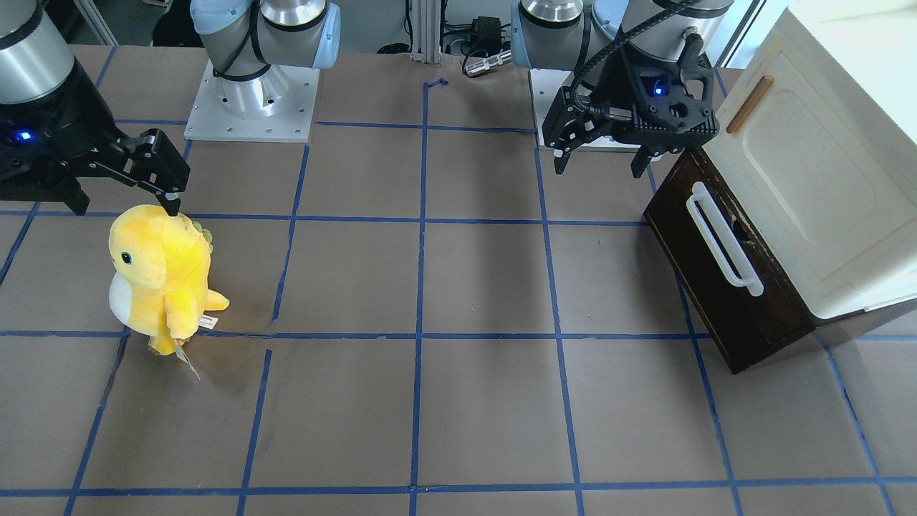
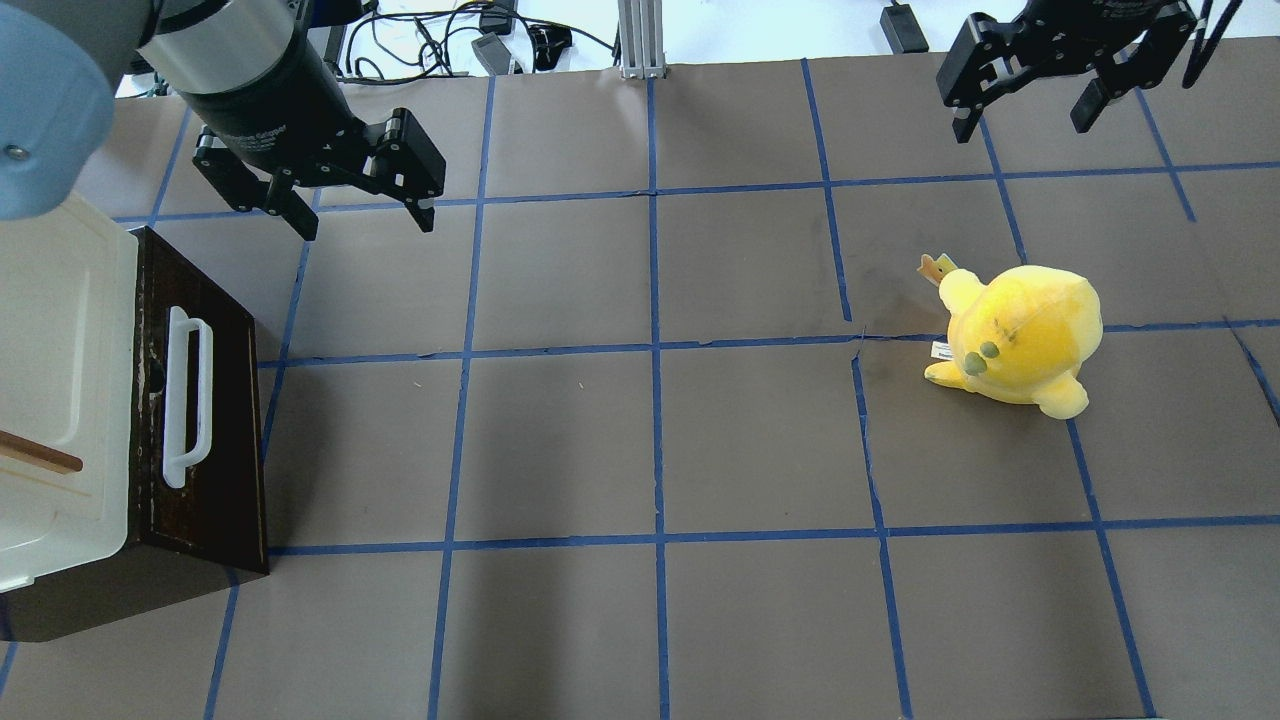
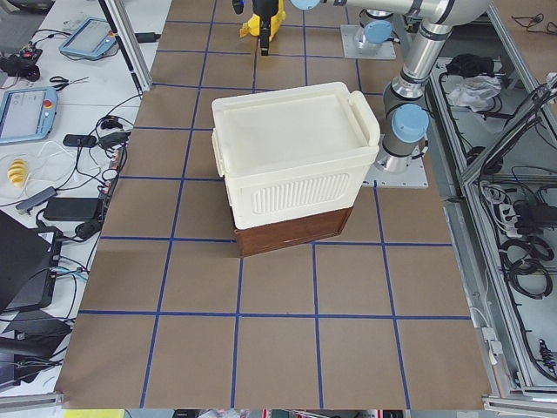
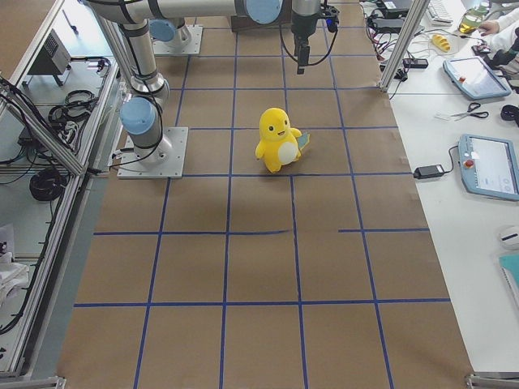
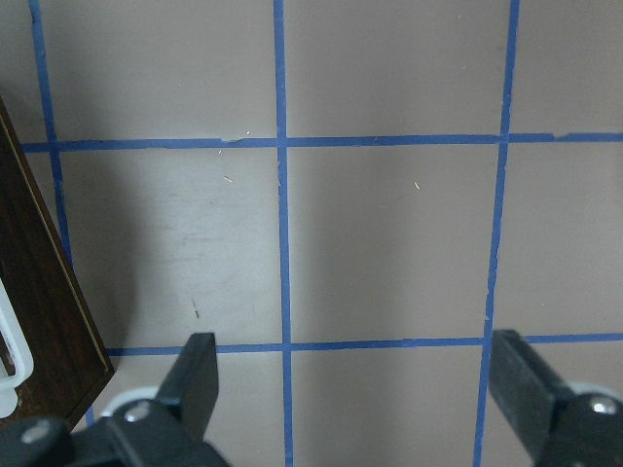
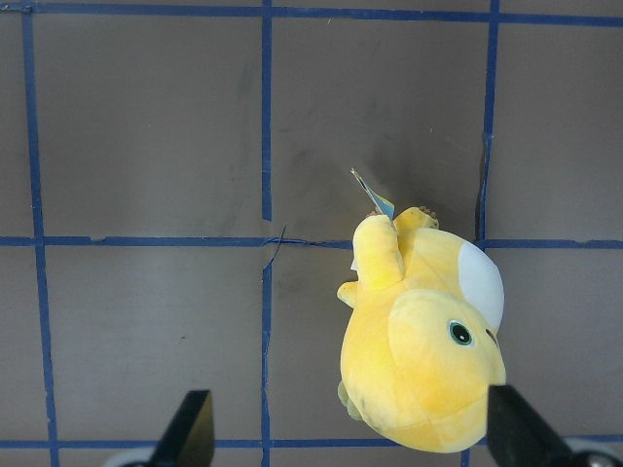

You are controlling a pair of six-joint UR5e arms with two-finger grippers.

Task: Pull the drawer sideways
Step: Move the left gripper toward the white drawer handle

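The drawer (image 1: 745, 301) has a dark brown front and a long white bar handle (image 1: 723, 239), and sits pushed in under a cream cabinet (image 1: 809, 179). It also shows at the left of the overhead view (image 2: 215, 420) and at the left edge of the left wrist view (image 5: 39, 321). My left gripper (image 1: 598, 168) is open and empty. It hangs above the table just beyond the drawer's far end (image 2: 365, 222), not touching it. My right gripper (image 2: 1023, 125) is open and empty, far away over a yellow plush.
A yellow plush toy (image 2: 1020, 335) stands on the robot's right side of the table (image 6: 419, 331). The cream cabinet door has a small brown wooden handle (image 1: 749, 104). Brown table covering with blue tape grid (image 2: 650, 440) lies between the drawer and the plush.
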